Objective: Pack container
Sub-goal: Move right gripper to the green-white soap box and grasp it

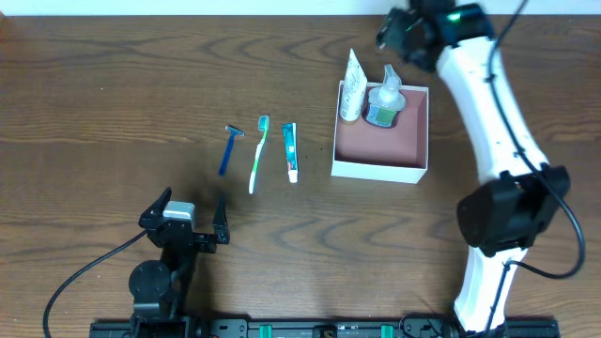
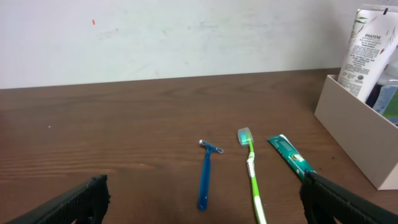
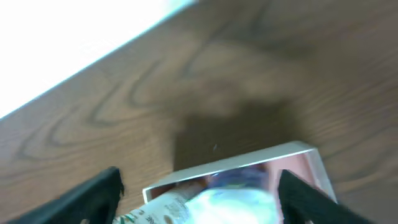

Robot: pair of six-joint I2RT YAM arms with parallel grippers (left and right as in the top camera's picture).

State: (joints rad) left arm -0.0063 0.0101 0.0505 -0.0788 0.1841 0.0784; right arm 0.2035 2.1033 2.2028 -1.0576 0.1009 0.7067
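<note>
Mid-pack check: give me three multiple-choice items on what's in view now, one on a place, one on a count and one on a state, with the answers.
1. Where is the white tube?
A. lying flat on the table
B. hanging off the table edge
C. standing in the container

2. How many toiletries lie on the table outside the container?
A. one
B. three
C. six

3. How is the left tool?
A. open and empty
B. shut on a toiletry
C. shut with nothing in it

Answers:
1 C: it leans against a container wall beside the clear bottle.
2 B: the blue razor, green toothbrush and small toothpaste tube lie side by side.
3 A: its fingers are spread with nothing between them.
</note>
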